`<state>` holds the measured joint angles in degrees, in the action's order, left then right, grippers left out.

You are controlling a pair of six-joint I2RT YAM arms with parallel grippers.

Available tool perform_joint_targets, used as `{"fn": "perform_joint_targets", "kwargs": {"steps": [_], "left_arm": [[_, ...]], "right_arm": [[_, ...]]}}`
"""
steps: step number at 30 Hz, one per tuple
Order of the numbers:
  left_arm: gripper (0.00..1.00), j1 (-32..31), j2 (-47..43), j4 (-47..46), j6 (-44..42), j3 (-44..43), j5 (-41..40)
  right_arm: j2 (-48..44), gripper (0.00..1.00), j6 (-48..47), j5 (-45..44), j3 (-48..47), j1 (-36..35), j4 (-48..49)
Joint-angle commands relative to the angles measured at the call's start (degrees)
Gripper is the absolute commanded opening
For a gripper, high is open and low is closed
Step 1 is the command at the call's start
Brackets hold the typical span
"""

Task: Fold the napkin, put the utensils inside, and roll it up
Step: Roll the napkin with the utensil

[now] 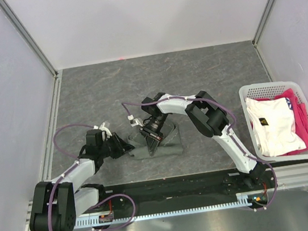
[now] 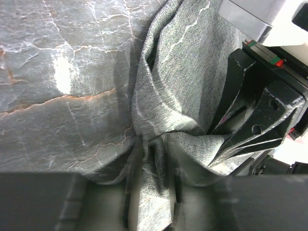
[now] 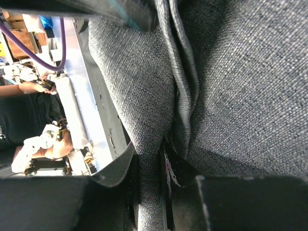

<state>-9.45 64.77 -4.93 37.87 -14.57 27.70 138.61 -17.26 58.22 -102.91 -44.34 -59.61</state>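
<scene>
Napkin (image 1: 167, 146) lies bunched on the bench (image 1: 195, 81), pinched from both sides: left end effector (image 2: 154, 192) clamps one fold, right end effector (image 3: 150, 185) grips another. Folding seems in hand; next, one edge needs carrying over and laying flat.

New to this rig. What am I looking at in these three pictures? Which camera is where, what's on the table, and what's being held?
Two robot arms are bolted side by side at the near edge of the table. The wide picture comes from a fixed camera above and behind them. Each close-up comes from a camera on one wrist, looking along its own claw. A dark grey napkin lies bunched on the table between the arms. The left claw and the right claw each pinch a fold of it. At the right stands a white basket holding a white fabric and a pink fabric. No utensils show in any view.
</scene>
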Motion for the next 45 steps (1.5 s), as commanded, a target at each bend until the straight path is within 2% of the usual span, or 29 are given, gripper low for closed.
{"fn": "perform_joint_targets", "kwargs": {"steps": [1,5,6,9,11,15,20,27,32,35,36,37,43,45], "left_arm": [[0.23,0.05,0.53,-2.89,0.72,1.03,2.27],[0.10,0.05,1.50,-3.07,0.37,1.03,3.14],[0.03,0.05,1.84,-2.98,0.19,1.03,3.32],[0.02,0.05,1.94,-1.85,-0.16,0.33,3.32],[0.02,0.05,2.02,-0.53,-0.51,-0.37,2.28],[0.02,0.05,2.46,1.50,-0.95,-1.25,1.48],[0.02,0.05,3.69,3.61,-0.87,-2.57,1.13],[0.02,0.05,5.27,4.58,-0.78,-3.89,1.12],[0.02,0.14,5.71,6.60,-0.60,-4.94,0.42],[0.02,0.14,6.07,7.48,-0.51,-5.38,0.25],[0.02,0.14,6.24,7.83,-0.51,-5.56,0.16],[0.02,0.14,6.33,7.92,-0.51,-5.82,0.07],[0.02,0.14,6.86,9.14,-1.04,-6.53,0.33],[0.02,0.14,6.86,9.23,-1.04,-6.70,0.42]], "right_arm": [[4.22,0.24,-2.52,-9.44,0.35,-0.14,2.49],[3.25,0.29,-2.08,-9.26,-0.09,-0.05,2.66],[2.90,0.31,-1.91,-9.35,-0.36,-0.05,2.75],[1.50,0.38,-0.68,-10.31,-1.32,0.04,2.93],[-0.08,0.48,0.37,-10.84,-2.11,0.13,3.10],[-3.86,0.57,3.18,-14.35,-2.56,0.04,5.37],[-10.97,0.62,6.44,-22.96,0.25,0.04,11.53],[-21.35,0.65,7.94,-26.30,8.76,-0.48,21.36],[-33.38,0.67,5.66,-37.80,19.84,-4.87,28.84],[-40.42,0.70,4.08,-47.47,28.97,-9.95,38.57],[-41.65,0.71,3.55,-53.41,32.74,-11.72,40.17],[-43.23,0.71,2.85,-55.73,34.17,-13.30,41.32],[-42.99,0.71,-0.67,-69.97,40.42,-22.54,48.71],[-42.11,0.71,-1.90,-71.13,41.12,-24.04,50.29]]}}
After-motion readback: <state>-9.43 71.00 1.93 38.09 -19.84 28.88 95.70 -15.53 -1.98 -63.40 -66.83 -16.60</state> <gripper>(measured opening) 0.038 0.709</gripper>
